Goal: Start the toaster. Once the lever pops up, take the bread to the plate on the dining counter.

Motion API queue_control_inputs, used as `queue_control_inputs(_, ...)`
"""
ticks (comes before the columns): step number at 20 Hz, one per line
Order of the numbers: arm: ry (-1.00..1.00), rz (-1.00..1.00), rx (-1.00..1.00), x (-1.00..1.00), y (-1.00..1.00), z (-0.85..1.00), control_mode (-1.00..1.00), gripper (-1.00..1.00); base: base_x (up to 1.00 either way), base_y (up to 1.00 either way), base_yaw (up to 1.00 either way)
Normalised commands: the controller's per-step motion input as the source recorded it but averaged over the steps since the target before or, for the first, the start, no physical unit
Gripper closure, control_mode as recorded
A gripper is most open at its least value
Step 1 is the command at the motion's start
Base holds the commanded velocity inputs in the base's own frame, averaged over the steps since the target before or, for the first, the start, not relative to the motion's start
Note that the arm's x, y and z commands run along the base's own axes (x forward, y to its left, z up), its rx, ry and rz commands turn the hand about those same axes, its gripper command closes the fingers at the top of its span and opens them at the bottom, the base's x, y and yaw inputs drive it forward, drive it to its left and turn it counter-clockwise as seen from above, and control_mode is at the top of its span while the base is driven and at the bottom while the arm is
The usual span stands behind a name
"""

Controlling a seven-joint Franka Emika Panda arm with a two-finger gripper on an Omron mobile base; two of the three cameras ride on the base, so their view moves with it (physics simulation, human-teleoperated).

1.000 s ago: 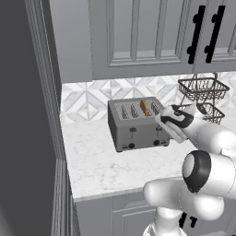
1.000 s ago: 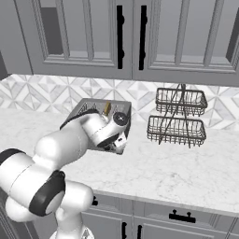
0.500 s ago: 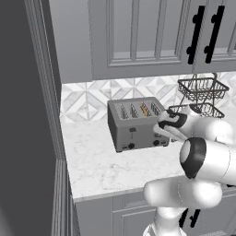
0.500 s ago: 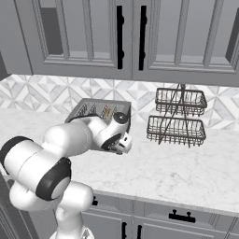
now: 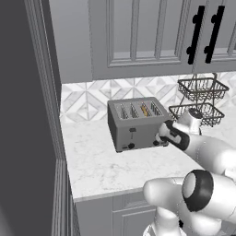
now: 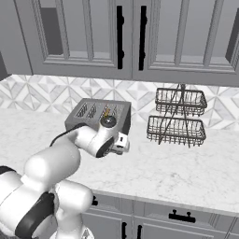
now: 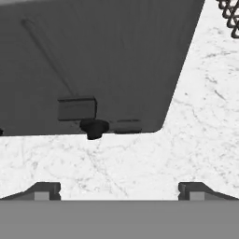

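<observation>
The grey toaster (image 5: 133, 126) (image 6: 93, 113) stands on the white worktop against the tiled wall. The bread (image 5: 145, 109) (image 6: 106, 112) sits low in one of its slots, only its tan top edge showing. My gripper (image 5: 160, 137) (image 6: 123, 144) (image 7: 119, 191) is open, level with the right end of the toaster's front face and holding nothing. In the hand view the toaster (image 7: 102, 60) is close ahead, with a small lever (image 7: 77, 108) low on the face just above a black knob (image 7: 94, 128). The plate and the dining counter are out of view.
A two-tier black wire basket rack (image 5: 200, 99) (image 6: 179, 116) (image 7: 231, 14) stands to the right of the toaster. Grey upper cabinets (image 5: 138, 37) hang overhead. A tall dark panel (image 5: 27, 115) closes off the worktop's left end. Bare marble worktop (image 5: 106, 168) lies in front.
The hand has come down from above the toaster's right top edge to its front face. The fingers have spread wider.
</observation>
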Motion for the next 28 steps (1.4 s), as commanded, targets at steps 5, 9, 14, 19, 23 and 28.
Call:
queue_control_inputs(5,-0.19,0.02,0.09,-0.64,-0.06,0.51,-1.00,-1.00,0.00,0.00,0.00)
queue_control_inputs(9,-0.03,0.13,0.16,-0.11,-0.28,0.75,-1.00,-1.00,0.00,0.00,0.00)
queue_control_inputs(14,0.00,0.14,0.18,-0.17,-0.32,0.88,-1.00,-1.00,0.00,0.00,0.00)
queue_control_inputs(19,0.00,0.01,0.22,-0.08,-0.49,0.68,-1.00,-1.00,0.00,0.00,0.00)
queue_control_inputs(23,-0.01,0.01,0.09,-0.31,-0.27,0.32,-1.00,-1.00,0.00,0.00,0.00)
queue_control_inputs(28,0.00,0.00,0.01,-0.04,0.00,0.00,-1.00,-1.00,0.00,0.00,0.00)
